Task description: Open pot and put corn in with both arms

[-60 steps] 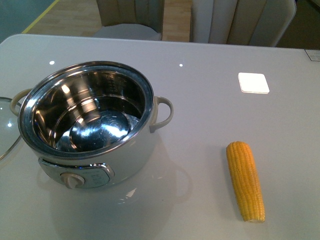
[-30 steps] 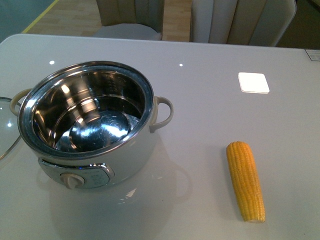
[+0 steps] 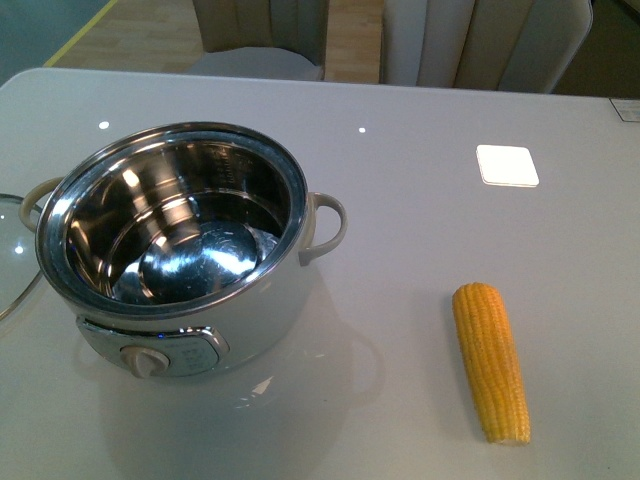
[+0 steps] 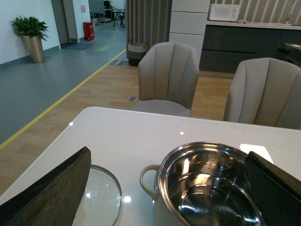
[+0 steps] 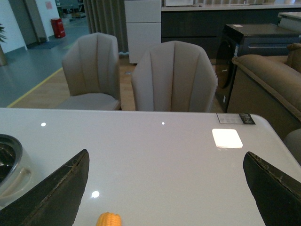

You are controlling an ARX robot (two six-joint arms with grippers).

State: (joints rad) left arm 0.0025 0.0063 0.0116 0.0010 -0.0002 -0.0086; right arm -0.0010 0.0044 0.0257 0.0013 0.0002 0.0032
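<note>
This looks like an open-plan showroom or office lounge with a dining corner. A glossy white table (image 3: 420, 200) stands among beige ribbed upholstered chairs (image 4: 169, 75), with a dark kitchen-style counter (image 4: 221, 47) behind. A yellow floor line (image 4: 61, 98) edges a grey corridor floor (image 4: 42, 80) with a leafy potted plant (image 4: 30, 33).

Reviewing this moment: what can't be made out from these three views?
Front view: glass lid cut off by the left edge; neither arm in frame; knob markings too small to read.
Left wrist view: fingers of the left hand cover part of the lid and of the pot rim.
Right wrist view: corn shows only its tip, pot only an edge; frame cuts both.
</note>
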